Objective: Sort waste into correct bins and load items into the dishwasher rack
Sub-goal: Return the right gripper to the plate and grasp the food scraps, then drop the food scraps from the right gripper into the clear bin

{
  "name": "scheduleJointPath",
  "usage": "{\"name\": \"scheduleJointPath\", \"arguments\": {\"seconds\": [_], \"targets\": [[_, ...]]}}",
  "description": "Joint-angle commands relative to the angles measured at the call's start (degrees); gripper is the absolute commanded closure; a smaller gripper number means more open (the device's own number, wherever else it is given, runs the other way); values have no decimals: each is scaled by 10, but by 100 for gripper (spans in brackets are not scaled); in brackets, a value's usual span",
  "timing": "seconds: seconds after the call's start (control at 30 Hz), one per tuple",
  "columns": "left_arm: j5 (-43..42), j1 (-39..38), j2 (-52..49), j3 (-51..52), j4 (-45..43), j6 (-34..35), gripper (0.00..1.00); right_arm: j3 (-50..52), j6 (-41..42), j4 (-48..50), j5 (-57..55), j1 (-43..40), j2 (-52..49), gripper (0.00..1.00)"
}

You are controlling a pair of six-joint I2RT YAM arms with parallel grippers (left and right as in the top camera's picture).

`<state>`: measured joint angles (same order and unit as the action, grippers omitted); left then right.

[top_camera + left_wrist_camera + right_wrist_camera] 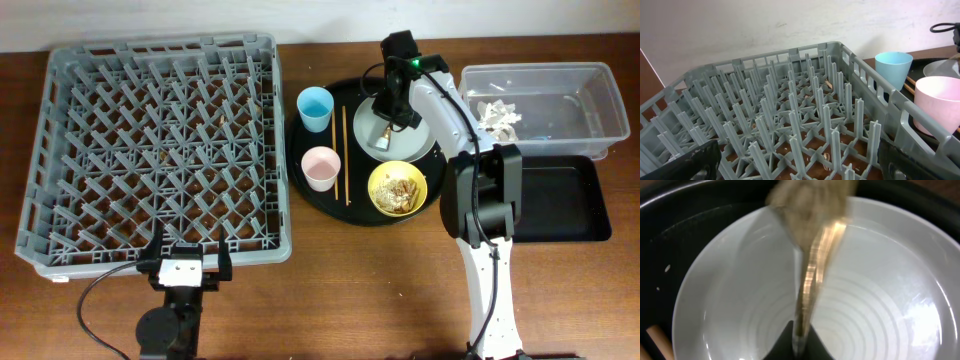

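Observation:
My right gripper point(393, 115) point(800, 335) is shut on a brown peel-like scrap point(812, 255) and holds it just above the grey plate point(415, 140) point(880, 280). The yellow bowl point(421, 176) holds brown-beige leftovers point(398, 190). The blue cup point(315, 107) point(893, 67), the pinkish cup point(320, 167) point(937, 105) and the chopsticks point(346, 155) lie to the plate's left. White tissue point(497, 115) lies in the clear tub point(600, 75). The black tray point(560, 200) is in front of the tub. My left gripper point(185, 268) point(800, 162) is open at the front edge of the dishwasher rack point(160, 150) point(790, 115).
The plate, bowl, cups and chopsticks all sit on a large round black tray point(345, 212) between the rack and the bins. The right arm's base point(530, 358) stands at the front right. A pale wall runs behind the table.

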<state>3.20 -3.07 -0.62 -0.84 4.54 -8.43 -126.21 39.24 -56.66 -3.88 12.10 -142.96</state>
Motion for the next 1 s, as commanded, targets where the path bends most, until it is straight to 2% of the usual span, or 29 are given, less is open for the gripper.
{"name": "scheduleJointPath", "arguments": {"seconds": [0.0, 0.13, 0.27, 0.4, 0.43, 0.47, 0.5, 0.57, 0.63, 0.73, 0.77, 0.87, 0.97], "targets": [[-5, 2, 3, 3, 0, -9, 0, -14, -71, -12, -7, 1, 3, 96], [-5, 2, 3, 3, 0, -9, 0, -85, -148, -115, -33, -18, 109, 96], [-5, 2, 3, 3, 0, -9, 0, -97, -153, -176, -104, -85, 221, 96], [-5, 2, 3, 3, 0, -9, 0, -77, -152, -195, -101, -179, 201, 96], [-5, 2, 3, 3, 0, -9, 0, -52, -153, -165, -101, -198, 178, 81], [-5, 2, 3, 3, 0, -9, 0, -41, -153, -146, -101, -206, 162, 57], [-5, 2, 3, 3, 0, -9, 0, -37, -153, -137, -101, -209, 154, 37], [-5, 2, 3, 3, 0, -9, 0, -34, -153, -125, -104, -212, 138, 24], [-5, 2, 3, 3, 0, -9, 1, -43, -153, -124, -98, -210, 154, 23], [-5, 2, 3, 3, 0, -9, 0, -78, -234, -188, 31, -176, 246, 28], [-5, 2, 3, 3, 0, -9, 1, -78, -238, -212, 35, -162, 269, 28], [-5, 2, 3, 3, 0, -9, 0, -78, -239, -325, 32, -56, 327, 28], [-5, 2, 3, 3, 0, -9, 0, -29, -238, -347, 33, 26, 320, 28]]}}
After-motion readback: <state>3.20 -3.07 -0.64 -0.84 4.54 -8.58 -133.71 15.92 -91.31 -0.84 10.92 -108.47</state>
